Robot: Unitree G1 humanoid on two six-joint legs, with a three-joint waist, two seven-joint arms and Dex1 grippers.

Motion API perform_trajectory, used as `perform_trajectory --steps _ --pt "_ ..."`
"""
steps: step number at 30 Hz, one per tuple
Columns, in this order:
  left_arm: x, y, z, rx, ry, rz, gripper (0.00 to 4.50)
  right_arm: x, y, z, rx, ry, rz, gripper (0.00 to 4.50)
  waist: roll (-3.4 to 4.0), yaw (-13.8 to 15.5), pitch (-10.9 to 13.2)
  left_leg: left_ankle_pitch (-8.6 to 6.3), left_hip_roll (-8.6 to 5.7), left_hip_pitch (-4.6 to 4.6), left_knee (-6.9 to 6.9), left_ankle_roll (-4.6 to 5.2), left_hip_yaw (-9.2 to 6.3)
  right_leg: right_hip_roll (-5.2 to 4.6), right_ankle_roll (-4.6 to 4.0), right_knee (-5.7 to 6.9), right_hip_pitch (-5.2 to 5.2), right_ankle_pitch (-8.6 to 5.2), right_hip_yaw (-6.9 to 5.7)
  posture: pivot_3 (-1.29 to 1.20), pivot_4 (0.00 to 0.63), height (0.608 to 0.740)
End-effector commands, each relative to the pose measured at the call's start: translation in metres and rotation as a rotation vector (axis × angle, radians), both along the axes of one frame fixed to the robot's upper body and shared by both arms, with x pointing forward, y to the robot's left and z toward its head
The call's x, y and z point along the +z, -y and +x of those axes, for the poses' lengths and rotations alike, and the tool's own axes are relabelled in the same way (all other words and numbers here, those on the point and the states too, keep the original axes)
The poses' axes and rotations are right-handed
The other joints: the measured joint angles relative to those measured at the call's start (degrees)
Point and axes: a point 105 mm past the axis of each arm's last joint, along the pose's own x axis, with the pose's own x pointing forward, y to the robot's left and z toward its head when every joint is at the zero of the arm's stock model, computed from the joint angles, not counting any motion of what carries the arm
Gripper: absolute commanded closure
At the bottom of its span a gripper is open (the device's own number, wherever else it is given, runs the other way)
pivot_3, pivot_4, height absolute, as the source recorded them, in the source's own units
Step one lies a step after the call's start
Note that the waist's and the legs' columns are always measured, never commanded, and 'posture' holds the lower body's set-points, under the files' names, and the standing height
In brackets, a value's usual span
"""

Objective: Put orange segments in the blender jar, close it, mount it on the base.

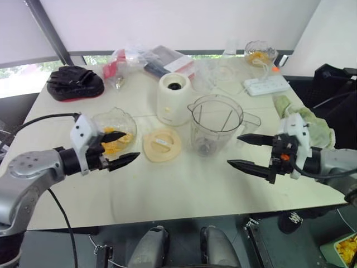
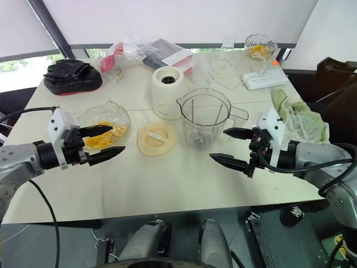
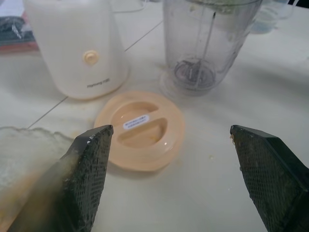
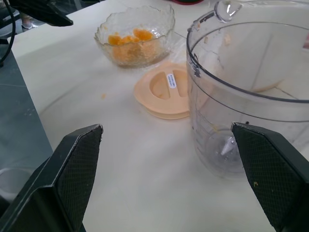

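A clear blender jar (image 1: 215,125) stands upright mid-table without its lid. Its peach lid (image 1: 162,144) lies flat just left of it, and the cream blender base (image 1: 174,99) stands behind the lid. A glass bowl (image 1: 114,129) of orange segments (image 4: 126,40) sits at the left. My left gripper (image 1: 119,148) is open over the bowl's near right rim, nothing between its fingers. My right gripper (image 1: 246,151) is open and hovers just right of the jar, also holding nothing.
A black glove-like object (image 1: 75,82) lies at the back left. Plastic bags and packets (image 1: 150,60) crowd the back middle. A white power strip (image 1: 265,85), a second glass bowl (image 1: 260,53) and a green cloth (image 1: 312,124) are at the right.
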Motion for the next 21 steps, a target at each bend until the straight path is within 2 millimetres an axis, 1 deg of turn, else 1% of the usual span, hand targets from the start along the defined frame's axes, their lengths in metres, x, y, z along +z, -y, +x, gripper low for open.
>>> perform_trajectory --steps 1,5,8,11,14,17,21 --pt "0.018 -0.021 0.012 0.018 0.051 0.063 0.43 0.003 -0.009 -0.004 0.013 0.049 0.006 0.02 0.0 0.02 0.0 0.0 0.0 0.0 0.0 0.0 0.0 0.0 0.0 0.0 0.0 0.0 0.0 0.0 0.15 0.74" --pt "0.026 -0.047 0.031 0.016 0.039 0.117 0.43 -0.001 -0.017 -0.005 0.001 0.056 0.034 0.02 0.02 0.02 0.01 0.0 -0.02 0.0 0.0 0.0 0.01 0.04 0.0 -0.01 0.0 0.0 -0.02 0.0 0.15 0.74" --pt "0.018 -0.069 0.048 -0.009 -0.021 0.185 0.43 -0.004 -0.02 -0.005 -0.018 0.064 0.053 0.02 0.02 -0.01 0.01 0.01 -0.04 0.0 0.0 -0.02 0.0 0.07 0.0 0.01 0.0 0.0 -0.06 0.0 0.15 0.74" --pt "0.011 -0.08 0.063 -0.028 -0.055 0.215 0.43 -0.006 -0.022 -0.006 -0.032 0.068 0.068 0.02 0.02 -0.13 0.01 0.07 -0.05 0.0 -0.01 -0.11 0.03 0.07 0.01 0.0 -0.02 0.0 -0.05 0.0 0.15 0.74" --pt "0.0 -0.081 0.081 -0.078 -0.097 0.27 0.43 -0.011 -0.026 -0.007 -0.055 0.073 0.08 0.02 -0.06 0.12 0.01 0.08 -0.07 -0.02 0.01 -0.12 0.02 0.09 0.02 0.02 -0.03 0.01 -0.08 0.0 0.15 0.74" --pt "-0.012 -0.078 0.092 -0.137 -0.107 0.353 0.43 -0.012 -0.027 -0.008 -0.076 0.081 0.093 0.02 -0.1 -0.05 0.0 0.08 -0.09 -0.04 0.04 -0.12 0.04 0.09 0.03 0.04 -0.02 0.01 -0.11 0.0 0.15 0.74" --pt "-0.03 -0.067 0.103 -0.208 -0.11 0.452 0.43 -0.013 -0.028 -0.011 -0.106 0.089 0.099 0.02 -0.15 -0.29 0.01 0.09 -0.09 -0.04 0.06 -0.13 0.06 0.08 0.06 0.05 -0.04 0.03 -0.11 0.0 0.15 0.74"
